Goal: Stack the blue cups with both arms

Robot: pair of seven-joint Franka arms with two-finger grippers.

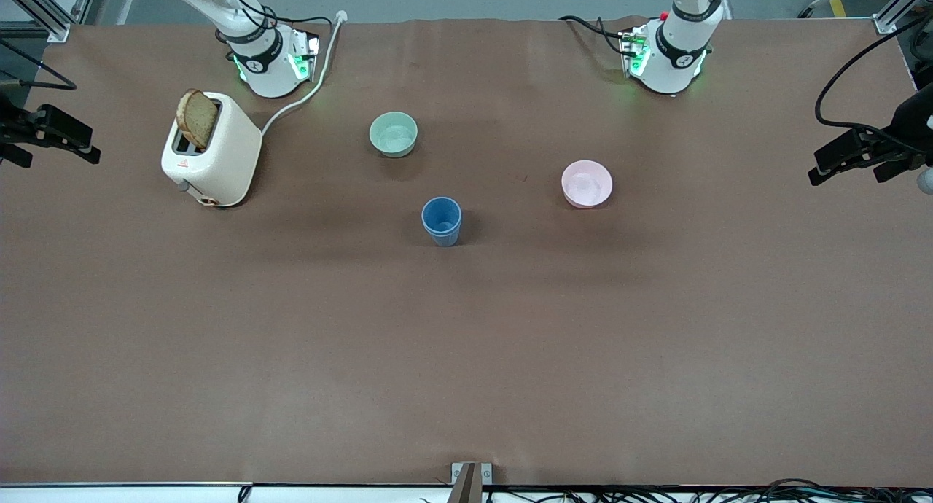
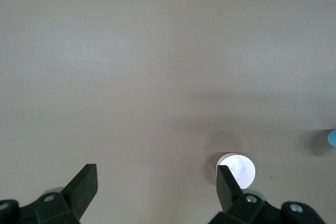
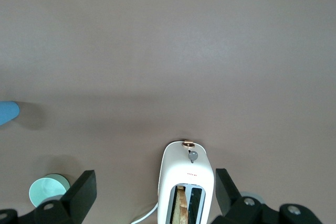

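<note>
One blue cup (image 1: 442, 221) stands upright near the middle of the table. I cannot tell whether a second cup sits nested inside it. No other blue cup shows. The cup also shows at the edge of the left wrist view (image 2: 332, 138) and of the right wrist view (image 3: 8, 113). My left gripper (image 2: 156, 178) is open and empty, high over the table beside the pink bowl (image 2: 240, 167). My right gripper (image 3: 155, 181) is open and empty, high over the toaster (image 3: 187, 179). Both grippers show at the side edges of the front view; the arm bases do too.
A mint-green bowl (image 1: 393, 133) stands farther from the front camera than the cup. A pink bowl (image 1: 587, 184) stands toward the left arm's end. A white toaster (image 1: 213, 153) with a toast slice and its cable stands toward the right arm's end. My black grippers (image 1: 864, 153) flank the table.
</note>
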